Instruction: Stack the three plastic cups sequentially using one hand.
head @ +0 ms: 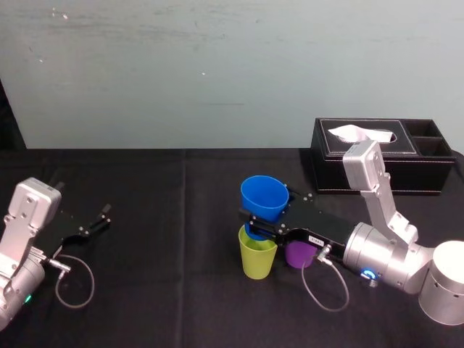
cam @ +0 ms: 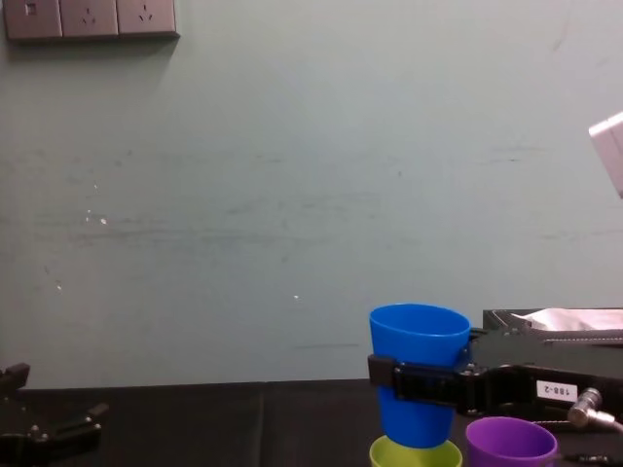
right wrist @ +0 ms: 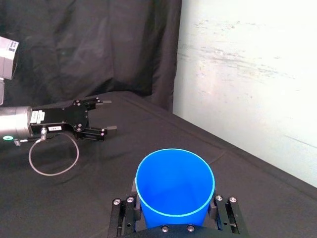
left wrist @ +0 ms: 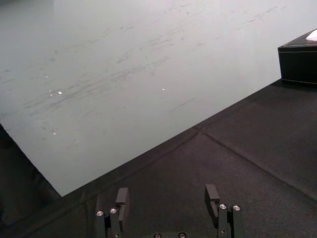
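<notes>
A black-clothed desk [head: 181,290] sits in front of a pale wall, with 3 plastic cups near its middle. The right gripper [head: 264,223], black with a small white label, reaches in from the robot's right. Its fingers are clamped on both sides of the blue cup [head: 264,196], around the lower half. The blue cup is upright, mouth up, and raised off the desk.

Directly below it stands the yellow-green cup [head: 258,257], upright on the desk. In the chest view the blue cup's base sits level with the yellow-green cup's rim; whether they touch cannot be told. The purple cup [head: 299,254] stands upright just beside the yellow-green one, on the robot's right, partly under the right gripper's body.

The left gripper [head: 94,221] rests low at the desk's left side, well apart from the cups, its fingers spread wide and holding nothing. A black tissue box [head: 377,163] sits at the far right, behind the right arm.
</notes>
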